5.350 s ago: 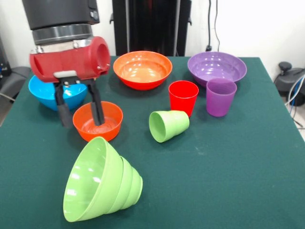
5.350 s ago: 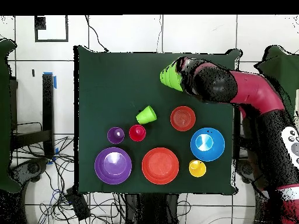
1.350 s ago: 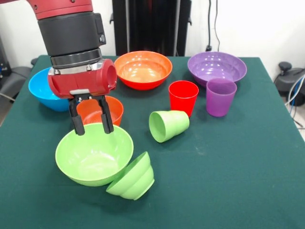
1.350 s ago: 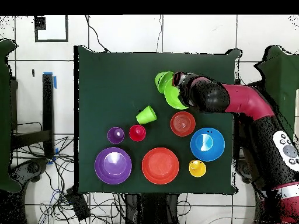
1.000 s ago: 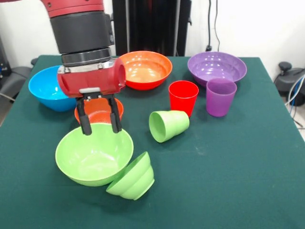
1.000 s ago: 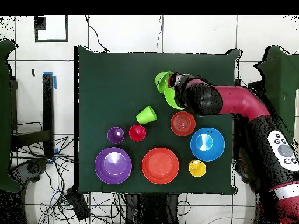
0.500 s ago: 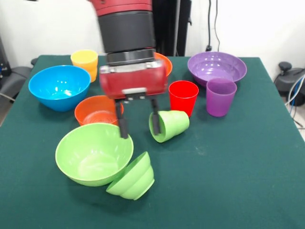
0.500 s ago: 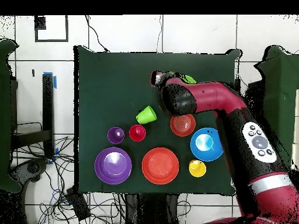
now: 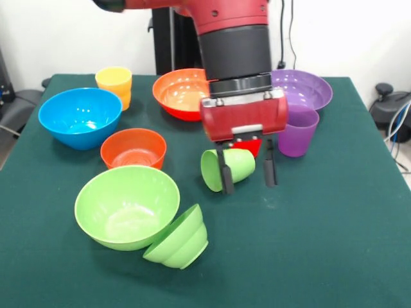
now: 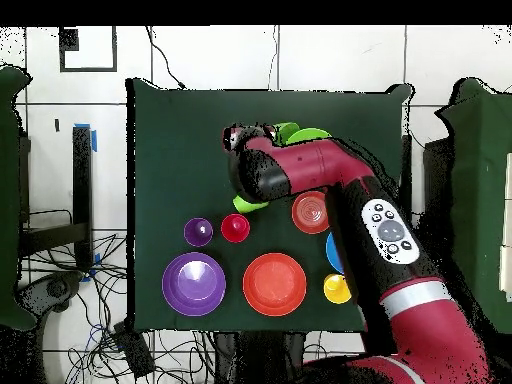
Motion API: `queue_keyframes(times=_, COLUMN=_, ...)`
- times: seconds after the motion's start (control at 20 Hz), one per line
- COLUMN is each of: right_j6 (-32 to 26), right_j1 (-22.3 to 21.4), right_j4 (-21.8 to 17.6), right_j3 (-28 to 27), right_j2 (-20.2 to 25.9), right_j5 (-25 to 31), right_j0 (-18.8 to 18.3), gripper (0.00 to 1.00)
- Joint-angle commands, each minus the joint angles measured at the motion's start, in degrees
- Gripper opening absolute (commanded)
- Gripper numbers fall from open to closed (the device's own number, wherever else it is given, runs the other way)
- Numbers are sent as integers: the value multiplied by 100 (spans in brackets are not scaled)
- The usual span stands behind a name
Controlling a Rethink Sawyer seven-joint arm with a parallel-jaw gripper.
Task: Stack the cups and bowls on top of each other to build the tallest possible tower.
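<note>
My gripper (image 9: 248,174) hangs open over a light green cup (image 9: 236,163) lying on its side, and the cup's narrow end shows between the fingers (image 9: 227,178). The red cup (image 9: 255,147) is mostly hidden behind the gripper; the purple cup (image 9: 298,131) stands to its right. The yellow cup (image 9: 114,83) stands at the back left. A large light green bowl (image 9: 126,206) sits at the front left with a nested stack of smaller light green bowls (image 9: 180,239) tipped against it. No tower shows in either view.
A blue bowl (image 9: 80,117) and a small orange-red bowl (image 9: 133,149) sit at the left. A large orange bowl (image 9: 178,93) and a purple bowl (image 9: 307,86) stand at the back. From overhead the arm (image 10: 300,170) covers the green cup and bowls.
The gripper has swung rightward in the front view, from the large green bowl's rim to over the lying green cup. It stays open. The yellow cup and blue bowl are uncovered.
</note>
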Motion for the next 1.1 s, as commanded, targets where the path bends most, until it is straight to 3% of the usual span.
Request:
queue_keyframes(times=0.05, right_j6=538, right_j1=386, right_j4=-77, right_j3=-25, right_j2=-603, right_j5=-291, right_j0=92, gripper=100)
queue_keyframes(times=0.35, right_j6=73, right_j1=450, right_j4=-215, right_j3=-10, right_j2=-396, right_j5=-311, right_j0=-245, gripper=100)
queue_keyframes(times=0.7, right_j6=-500, right_j1=458, right_j4=-207, right_j3=-142, right_j2=-14, right_j5=10, right_j0=-967, gripper=100)
queue_keyframes(times=1.1, right_j6=-633, right_j1=384, right_j4=-152, right_j3=-86, right_j2=197, right_j5=230, right_j0=-1403, gripper=100)
